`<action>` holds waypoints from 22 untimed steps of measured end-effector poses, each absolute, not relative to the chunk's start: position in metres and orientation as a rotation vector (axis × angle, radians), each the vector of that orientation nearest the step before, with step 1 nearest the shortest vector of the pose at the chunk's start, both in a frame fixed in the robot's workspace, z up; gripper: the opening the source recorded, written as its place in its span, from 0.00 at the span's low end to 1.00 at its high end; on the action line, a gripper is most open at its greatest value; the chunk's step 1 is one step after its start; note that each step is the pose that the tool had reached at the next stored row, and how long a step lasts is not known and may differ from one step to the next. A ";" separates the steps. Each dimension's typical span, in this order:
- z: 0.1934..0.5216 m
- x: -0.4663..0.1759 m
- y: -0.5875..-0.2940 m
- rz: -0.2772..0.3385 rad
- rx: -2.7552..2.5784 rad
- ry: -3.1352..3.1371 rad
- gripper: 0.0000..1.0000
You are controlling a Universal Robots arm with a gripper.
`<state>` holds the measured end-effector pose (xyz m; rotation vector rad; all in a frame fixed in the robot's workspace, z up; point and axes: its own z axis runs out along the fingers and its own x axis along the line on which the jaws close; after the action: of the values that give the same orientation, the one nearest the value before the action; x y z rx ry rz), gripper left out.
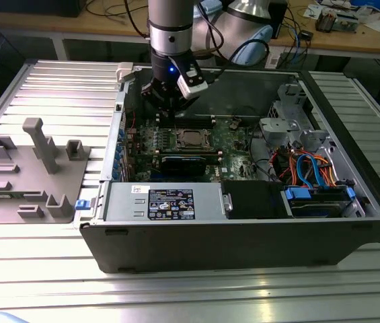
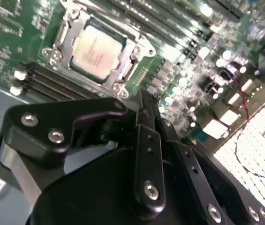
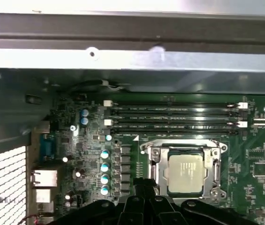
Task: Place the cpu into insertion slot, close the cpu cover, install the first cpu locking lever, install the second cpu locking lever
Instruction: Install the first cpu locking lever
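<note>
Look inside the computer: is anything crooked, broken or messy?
Nothing stands out. The cpu lies flat and straight, with the cpu cover sitting evenly around it like a frame. The memory slots beside it look straight too. The gripper hangs above the green board, close to the cpu.

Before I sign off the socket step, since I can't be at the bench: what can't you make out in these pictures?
Whether the cpu cover is latched down: blurred in the second wrist view, too small in the exterior view.
One corner of that cover: hidden by the gripper in the first wrist view.
Print on the cpu: blurred in both wrist views.
</note>
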<state>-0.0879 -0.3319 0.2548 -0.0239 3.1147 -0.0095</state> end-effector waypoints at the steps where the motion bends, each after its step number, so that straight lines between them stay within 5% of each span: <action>1: 0.255 -0.091 -0.332 -0.009 -0.025 3.115 0.11; 5: 0.259 -0.099 -0.311 -0.009 -0.048 3.113 0.11; 22: 0.259 -0.101 -0.309 -0.009 -0.062 3.107 0.11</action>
<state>-0.1011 -0.3090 0.2593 -0.0618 3.1067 -0.0091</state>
